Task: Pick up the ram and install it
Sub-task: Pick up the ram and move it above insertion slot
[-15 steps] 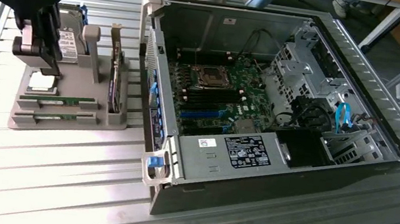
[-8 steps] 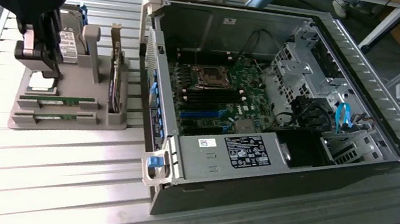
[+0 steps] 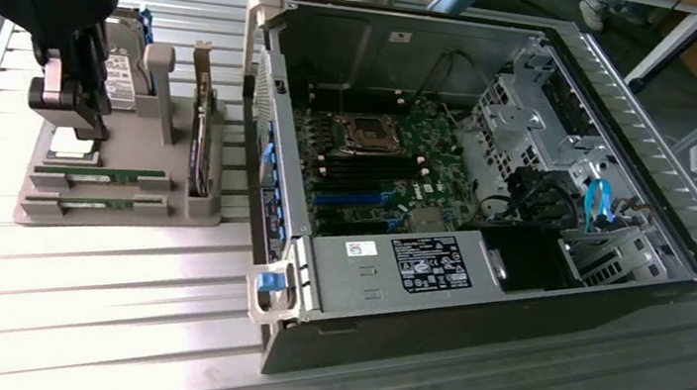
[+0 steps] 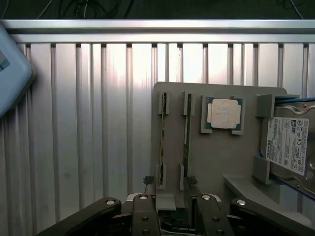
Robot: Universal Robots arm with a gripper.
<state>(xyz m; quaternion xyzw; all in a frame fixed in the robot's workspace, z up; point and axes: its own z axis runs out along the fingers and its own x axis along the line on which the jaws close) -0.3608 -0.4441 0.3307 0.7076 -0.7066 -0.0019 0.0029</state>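
Slatted table [image 3: 67, 320], jaws wide over ram [image 4: 161, 142], exterior view's computer case [image 3: 381, 44]

Hard light from above bleaches the ribbed metal table [image 3: 74, 261] white around eight o'clock in the exterior view. The open computer case [image 3: 368, 38] sits in shadow inside. The wrist view catches the same streaky glare.

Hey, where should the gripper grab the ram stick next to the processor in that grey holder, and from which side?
Grip the ram across its two flat faces, along the bare middle of its upper long edge, coming straight down from above. It stands on edge in the grey holder, with clips covering both ends, so only that middle stretch is free, I'd judge.
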